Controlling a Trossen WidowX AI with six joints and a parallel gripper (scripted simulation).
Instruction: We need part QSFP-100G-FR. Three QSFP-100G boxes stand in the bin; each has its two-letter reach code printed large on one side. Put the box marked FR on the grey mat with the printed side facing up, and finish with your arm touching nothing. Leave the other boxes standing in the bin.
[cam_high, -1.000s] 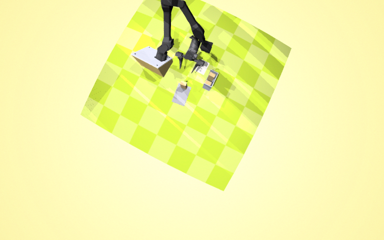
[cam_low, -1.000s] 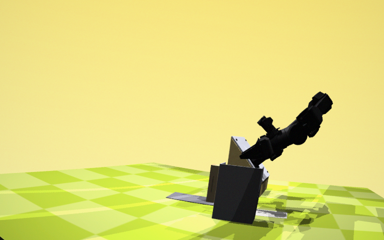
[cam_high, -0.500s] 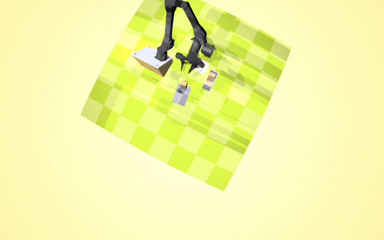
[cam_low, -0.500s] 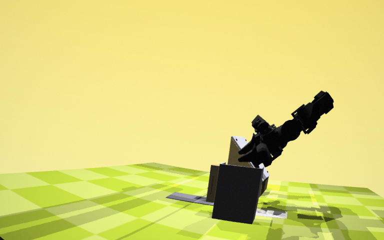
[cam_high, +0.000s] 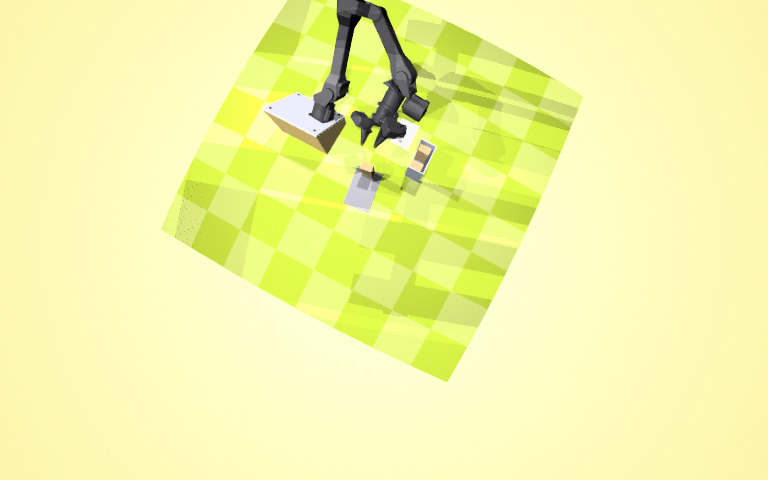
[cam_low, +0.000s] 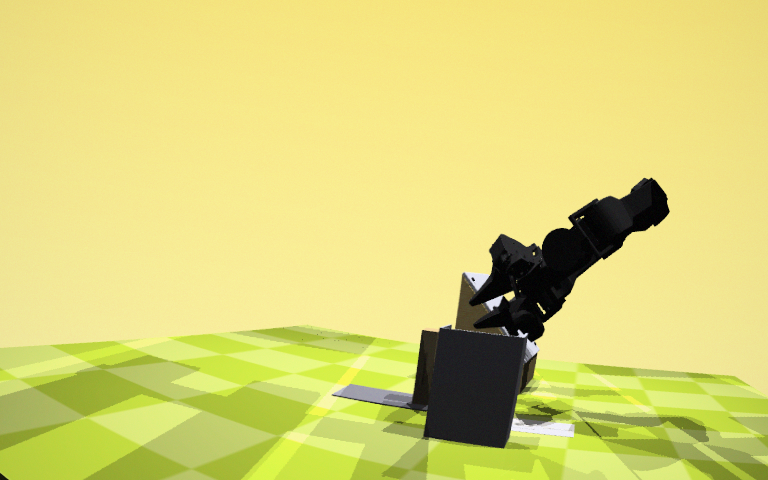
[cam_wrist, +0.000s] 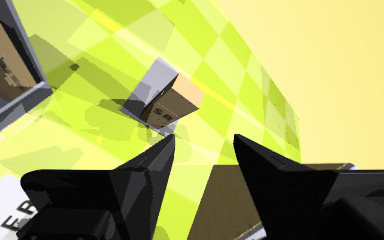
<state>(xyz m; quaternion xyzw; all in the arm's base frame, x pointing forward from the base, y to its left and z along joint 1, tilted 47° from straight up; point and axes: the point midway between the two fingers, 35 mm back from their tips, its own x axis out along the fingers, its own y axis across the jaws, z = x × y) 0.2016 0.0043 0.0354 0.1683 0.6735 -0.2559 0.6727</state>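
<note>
My gripper (cam_high: 369, 144) (cam_low: 473, 315) (cam_wrist: 204, 139) is partly open and empty, in the air above and short of the grey mat. A brown box (cam_high: 367, 168) (cam_low: 425, 362) (cam_wrist: 170, 104) stands upright at the arm-side end of the grey mat (cam_high: 361, 198) (cam_low: 368, 394) (cam_wrist: 157, 72). In the wrist view its printed side faces me and reads SR. The grey bin (cam_high: 416, 174) (cam_low: 475, 384) (cam_wrist: 25, 103) holds two boxes, one at the far end (cam_high: 424, 149) and one at the near end (cam_high: 417, 165). Their codes are not readable.
A white card (cam_high: 406, 134) (cam_low: 543, 428) (cam_wrist: 10, 197) lies beside the bin on the arm side; its letters look like ER in the wrist view. The arm stands on a white-topped brown block (cam_high: 294, 110) (cam_wrist: 215, 200). The bin's walls rise beside the mat.
</note>
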